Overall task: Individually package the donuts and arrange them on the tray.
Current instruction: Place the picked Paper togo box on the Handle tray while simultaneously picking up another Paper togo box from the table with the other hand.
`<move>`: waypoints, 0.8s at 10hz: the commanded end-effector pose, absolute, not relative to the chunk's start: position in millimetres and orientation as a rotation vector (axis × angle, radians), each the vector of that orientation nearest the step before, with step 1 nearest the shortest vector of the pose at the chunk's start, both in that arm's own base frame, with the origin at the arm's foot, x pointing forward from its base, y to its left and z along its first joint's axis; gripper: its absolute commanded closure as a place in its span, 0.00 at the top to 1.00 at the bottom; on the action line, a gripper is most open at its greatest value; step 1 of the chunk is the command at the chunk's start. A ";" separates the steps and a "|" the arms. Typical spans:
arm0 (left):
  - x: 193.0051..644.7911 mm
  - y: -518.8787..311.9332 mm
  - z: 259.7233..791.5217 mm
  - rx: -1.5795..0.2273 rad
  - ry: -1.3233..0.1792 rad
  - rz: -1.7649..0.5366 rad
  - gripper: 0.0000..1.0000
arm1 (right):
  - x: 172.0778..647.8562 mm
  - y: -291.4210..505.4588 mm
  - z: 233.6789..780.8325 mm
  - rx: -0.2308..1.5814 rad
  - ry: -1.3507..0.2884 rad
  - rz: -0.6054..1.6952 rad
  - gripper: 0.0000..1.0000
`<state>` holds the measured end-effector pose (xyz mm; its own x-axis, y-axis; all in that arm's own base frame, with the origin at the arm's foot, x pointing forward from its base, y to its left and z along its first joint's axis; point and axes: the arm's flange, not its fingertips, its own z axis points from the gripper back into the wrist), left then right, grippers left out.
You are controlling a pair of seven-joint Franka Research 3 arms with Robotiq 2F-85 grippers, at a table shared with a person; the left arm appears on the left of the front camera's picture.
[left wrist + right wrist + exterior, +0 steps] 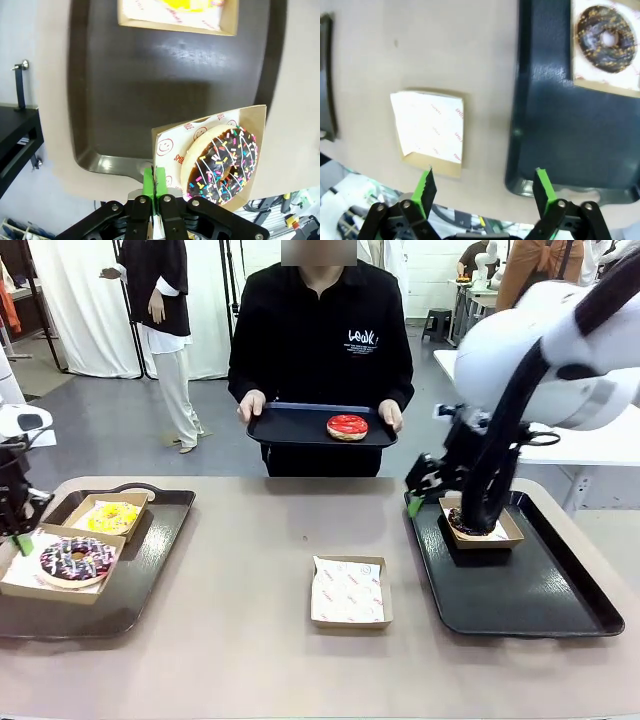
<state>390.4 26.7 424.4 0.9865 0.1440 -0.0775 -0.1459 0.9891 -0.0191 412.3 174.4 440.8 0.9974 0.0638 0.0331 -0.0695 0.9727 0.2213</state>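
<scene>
Table (250, 650) carries two black trays. A third tray (290, 427) is held by the person (320, 330) at the far side, with the red donut (347, 426) flat on its right half.

Left tray (150, 575) holds the yellow donut (112, 517) in the far box (80, 510) and the purple donut (77, 559) in the near box (25, 585), which overhangs the tray's rim. Right tray (545, 605) holds the chocolate donut (468, 527) in the right box (512, 532) at its far left corner, partly behind the right arm. Empty box (348, 591) sits on the table between the two trays.

Left gripper (154, 182): pads pressed together on the near box's corner. The purple donut lies just beside the fingers, untouched.

Right gripper (485, 190): fingers spread wide, gripping nothing, over the right tray's left rim. The chocolate donut sits beyond them and off to one side, well apart.

All four donuts lie icing up with holes vertical. Being rings, they show no long axis.
</scene>
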 end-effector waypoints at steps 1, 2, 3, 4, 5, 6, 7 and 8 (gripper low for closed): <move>386.7 47.2 409.8 -0.001 0.038 0.133 0.01 | 418.2 208.0 430.3 0.147 0.002 0.030 1.00; 387.9 53.0 403.8 -0.014 0.022 0.120 0.01 | 417.5 222.2 421.0 0.124 0.013 -0.005 1.00; 391.6 58.9 397.2 -0.017 0.004 0.103 0.01 | 420.1 234.1 410.5 0.109 0.018 -0.048 1.00; 394.4 61.8 393.2 -0.022 -0.013 0.094 0.01 | 424.7 242.5 398.7 0.101 0.019 -0.064 1.00; 395.6 63.2 390.9 -0.022 -0.025 0.094 0.01 | 430.7 249.5 387.5 0.099 0.036 -0.058 1.00; 395.8 63.4 389.8 -0.031 -0.037 0.096 0.01 | 435.5 257.2 375.6 0.088 0.061 -0.052 1.00; 395.7 63.2 389.4 -0.037 -0.046 0.104 0.01 | 439.0 262.5 364.3 0.062 0.081 -0.057 1.00; 396.2 63.7 389.7 -0.042 -0.051 0.116 0.01 | 438.5 265.3 358.1 0.055 0.092 -0.060 1.00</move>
